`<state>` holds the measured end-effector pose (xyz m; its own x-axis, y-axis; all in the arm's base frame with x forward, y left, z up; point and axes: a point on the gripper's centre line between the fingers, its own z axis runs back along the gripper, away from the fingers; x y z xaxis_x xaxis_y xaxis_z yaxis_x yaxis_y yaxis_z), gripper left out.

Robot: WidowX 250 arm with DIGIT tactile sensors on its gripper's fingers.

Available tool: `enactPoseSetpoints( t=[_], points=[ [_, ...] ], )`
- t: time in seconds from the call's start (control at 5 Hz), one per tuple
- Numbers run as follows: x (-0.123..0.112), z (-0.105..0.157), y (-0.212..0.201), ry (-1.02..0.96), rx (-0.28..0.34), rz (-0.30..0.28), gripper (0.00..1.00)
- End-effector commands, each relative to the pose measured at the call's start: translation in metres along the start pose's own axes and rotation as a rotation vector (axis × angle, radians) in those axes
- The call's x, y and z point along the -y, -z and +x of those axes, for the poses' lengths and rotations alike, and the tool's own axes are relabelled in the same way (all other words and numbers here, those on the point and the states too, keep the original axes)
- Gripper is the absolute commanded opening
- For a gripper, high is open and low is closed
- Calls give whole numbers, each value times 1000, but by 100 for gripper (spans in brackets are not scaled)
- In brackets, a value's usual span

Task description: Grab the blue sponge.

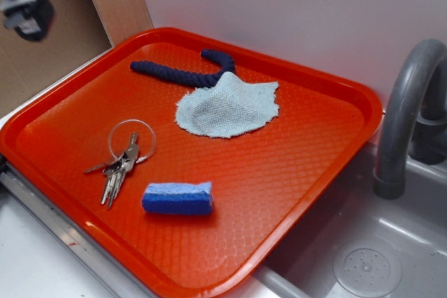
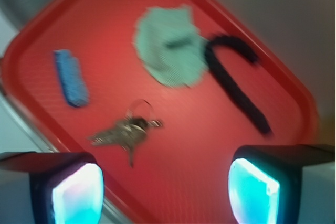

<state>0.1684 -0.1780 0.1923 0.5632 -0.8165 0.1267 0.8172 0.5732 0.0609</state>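
Note:
The blue sponge (image 1: 177, 198) lies flat on the orange tray (image 1: 300, 172), near its front edge, just right of the keys (image 1: 120, 167). In the wrist view the blue sponge (image 2: 71, 77) sits at the left of the tray (image 2: 184, 171), well away from my gripper (image 2: 165, 192). The gripper hangs high above the tray's left corner, a blurred dark shape (image 1: 26, 1) at the top left of the exterior view. It is open, its two glowing pads (image 2: 79, 195) far apart with only bare tray between them.
A pale blue cloth (image 1: 227, 108) and a dark navy rope (image 1: 188, 71) lie at the back of the tray. A grey tap (image 1: 401, 116) and sink basin (image 1: 363, 263) stand to the right. A wooden panel (image 1: 112, 5) rises behind the tray's left corner.

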Motion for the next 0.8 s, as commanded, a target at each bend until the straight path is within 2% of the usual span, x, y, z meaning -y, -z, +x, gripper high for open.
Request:
enactPoseSetpoints(
  t=[0.0, 0.2, 0.4, 0.6],
  points=[
    [61, 36, 16, 206, 68, -110, 100],
    [81, 45, 49, 256, -24, -147, 100],
    [88, 48, 80, 251, -102, -185, 100],
    [98, 55, 97, 300, -163, -179, 100]
  ],
)
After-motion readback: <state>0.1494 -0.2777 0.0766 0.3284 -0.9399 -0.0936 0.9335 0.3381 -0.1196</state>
